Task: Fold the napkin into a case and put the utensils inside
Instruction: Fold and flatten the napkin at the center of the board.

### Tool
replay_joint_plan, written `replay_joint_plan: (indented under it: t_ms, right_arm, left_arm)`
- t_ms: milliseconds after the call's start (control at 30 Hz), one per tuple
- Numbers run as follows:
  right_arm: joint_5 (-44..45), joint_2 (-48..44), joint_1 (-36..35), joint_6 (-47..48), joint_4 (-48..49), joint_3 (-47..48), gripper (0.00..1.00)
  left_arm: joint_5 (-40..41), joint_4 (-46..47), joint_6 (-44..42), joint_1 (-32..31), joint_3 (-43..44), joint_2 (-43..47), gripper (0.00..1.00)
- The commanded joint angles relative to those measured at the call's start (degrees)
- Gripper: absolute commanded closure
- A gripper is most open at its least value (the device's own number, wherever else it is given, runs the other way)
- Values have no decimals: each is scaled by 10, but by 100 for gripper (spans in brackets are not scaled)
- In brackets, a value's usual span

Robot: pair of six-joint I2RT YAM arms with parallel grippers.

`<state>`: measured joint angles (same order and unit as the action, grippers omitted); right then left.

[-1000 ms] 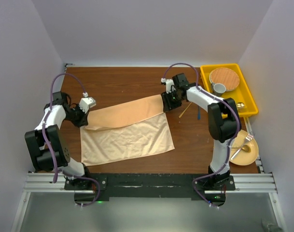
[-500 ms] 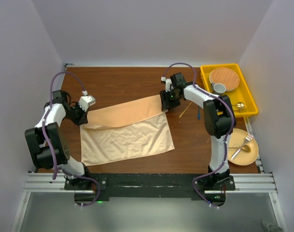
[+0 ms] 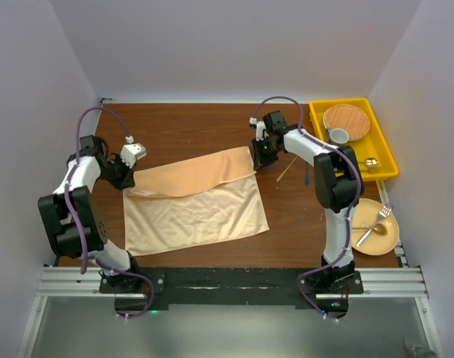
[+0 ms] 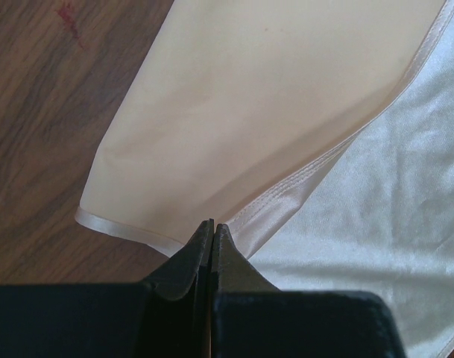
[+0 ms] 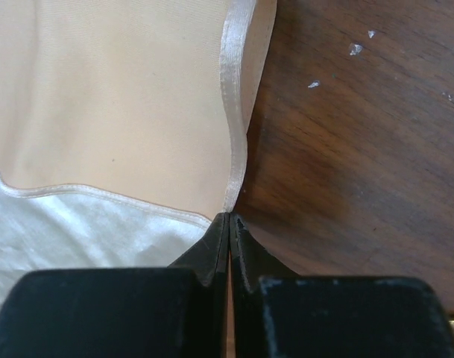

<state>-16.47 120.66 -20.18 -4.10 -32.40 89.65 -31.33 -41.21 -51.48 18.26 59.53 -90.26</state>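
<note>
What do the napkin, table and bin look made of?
Napkin: satin-like peach cloth, with a sheen on the lower layer, a duller folded-over face and a stitched hem. Table: dark wood or wood-look laminate with visible grain; cannot tell which. Bin: probably plastic, in uniform bright yellow.

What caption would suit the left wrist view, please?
Left gripper pinching the edge of a shiny peach satin napkin over a brown wooden table.

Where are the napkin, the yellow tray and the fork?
napkin (image 3: 197,212), top view, middle of its lower layer.
yellow tray (image 3: 376,145), top view, bare floor near right wall.
fork (image 3: 379,218), top view, its handle.
</note>
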Motion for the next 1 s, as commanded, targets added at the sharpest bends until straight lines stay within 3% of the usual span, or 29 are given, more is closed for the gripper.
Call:
replay_joint_plan:
  t_ms: [0,533,967]
  right_arm:
    - [-44,-64,4,4,-35,30,100]
    - [-92,-186,1,72,-137,-123,100]
    - [-95,-187,-35,136,-180,-187,100]
  left_arm:
    - [-15,-24,-5,6,37,31,100]
    - [44,-243,-184,15,-20,141,100]
    - [123,-256,-253,15,-155,237,100]
